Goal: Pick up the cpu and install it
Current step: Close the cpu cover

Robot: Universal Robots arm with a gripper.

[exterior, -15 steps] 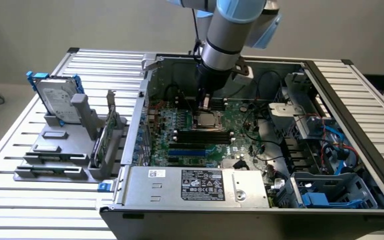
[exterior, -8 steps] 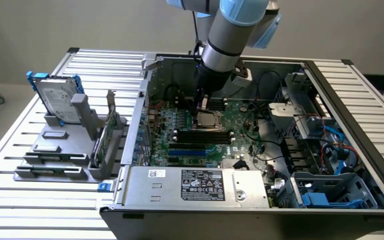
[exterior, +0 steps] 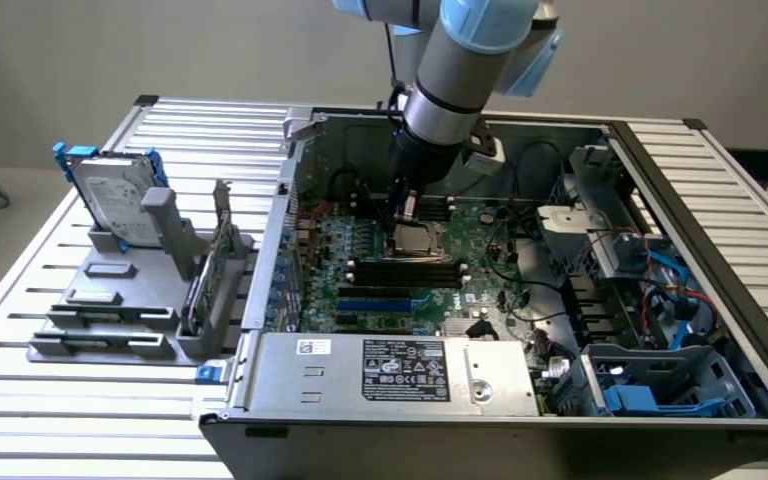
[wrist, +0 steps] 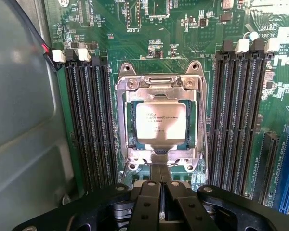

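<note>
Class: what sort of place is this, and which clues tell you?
Probably a robotics lab bench for computer assembly: an open PC case on a slatted metal table, a robot arm over the cpu, a hard drive in a rack.

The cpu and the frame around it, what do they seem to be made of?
The cpu: a metal top, it seems, dull silver-grey with dark printed lettering. The frame: probably bare steel or similar, bright and glossy, with glints along its edges and screws at its corners.
</note>
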